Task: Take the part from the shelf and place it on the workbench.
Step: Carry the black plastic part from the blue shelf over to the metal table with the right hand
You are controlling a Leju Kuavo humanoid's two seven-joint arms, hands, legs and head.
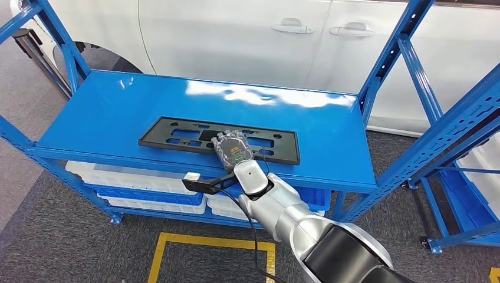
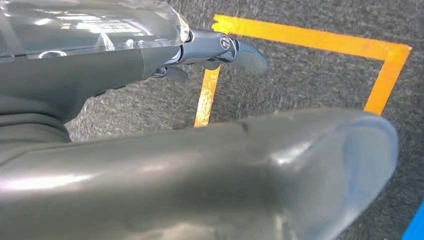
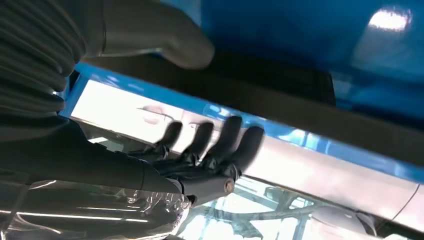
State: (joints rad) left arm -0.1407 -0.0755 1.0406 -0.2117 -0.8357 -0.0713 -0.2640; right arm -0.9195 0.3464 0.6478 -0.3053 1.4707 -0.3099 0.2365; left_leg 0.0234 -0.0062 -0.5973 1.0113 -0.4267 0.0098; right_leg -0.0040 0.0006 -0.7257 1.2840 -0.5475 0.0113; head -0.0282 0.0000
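Part (image 1: 177, 135): flat black slotted frame, just above top deck of blue shelf (image 1: 106, 112), near front edge. White and blue bins (image 1: 141, 180) on lower level. White car (image 1: 236, 41) behind shelf; grey carpet (image 1: 76, 247) with yellow floor tape (image 1: 206, 239) below. Right hand (image 1: 234, 149) reached forward from silver arm, at part's near edge, right of middle; right wrist view shows fingers (image 3: 220, 140) extended side by side, thumb apart, grip on part unclear. Left hand (image 2: 220, 50) hangs over carpet, fingers loosely apart, holding nothing.
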